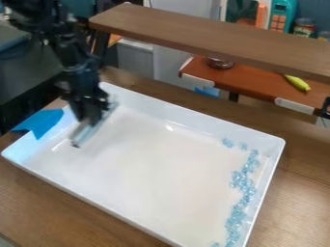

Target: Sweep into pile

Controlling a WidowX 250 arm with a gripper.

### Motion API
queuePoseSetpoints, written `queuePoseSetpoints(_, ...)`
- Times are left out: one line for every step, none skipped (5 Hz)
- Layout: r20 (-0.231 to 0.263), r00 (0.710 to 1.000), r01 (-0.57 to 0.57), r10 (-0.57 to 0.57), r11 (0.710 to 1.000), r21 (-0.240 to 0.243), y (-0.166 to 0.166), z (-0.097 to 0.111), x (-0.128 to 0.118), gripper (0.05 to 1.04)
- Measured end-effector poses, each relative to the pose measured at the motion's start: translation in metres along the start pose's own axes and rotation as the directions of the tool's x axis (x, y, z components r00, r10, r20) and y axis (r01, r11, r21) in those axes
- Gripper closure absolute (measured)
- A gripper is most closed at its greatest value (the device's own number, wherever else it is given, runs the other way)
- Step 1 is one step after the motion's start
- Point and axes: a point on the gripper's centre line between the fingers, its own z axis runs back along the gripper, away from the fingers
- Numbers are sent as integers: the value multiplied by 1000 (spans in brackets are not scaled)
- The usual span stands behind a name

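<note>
— Where do we find the claw?

— We find the claw in the upper left of the frame, over the tray's left end. It's grasping a flat, pale tool, which slants from lower left to upper right. Blur keeps us from making out its edges well.

— And the arm above?

— We see the black arm coming down from the upper left corner of the frame.

— What lies around them?

— Our white tray takes up most of the middle and bottom, tilted across a brown wooden table. Near the claw, a bright blue piece hangs over the tray's left wall.

— Now, the beads?

— We have the light blue, clear beads inside the tray, well apart from the tool. They make a loose, crooked band along the right wall, down to the bottom of the frame. Two little bits sit off the band's top end, and we spot another at the bottom edge.

— Anything farther out?

— Across the top, we see a wooden shelf. Beyond it, at upper right, a reddish-brown counter bears a yellow-green toy and a dark, shiny bowl.
</note>
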Motion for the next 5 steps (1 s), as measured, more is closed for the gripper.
queuePoseSetpoints(-14,1000,-14,14,999,36,35,1,-4,732)
queuePoseSetpoints(-112,990,-75,88,991,115,49,-8,-15,671)
queuePoseSetpoints(-155,981,-91,113,986,142,51,-8,-22,361)
queuePoseSetpoints(-150,984,-77,92,992,104,42,-10,-22,104)
queuePoseSetpoints(-71,997,-13,18,997,69,35,14,-12,79)
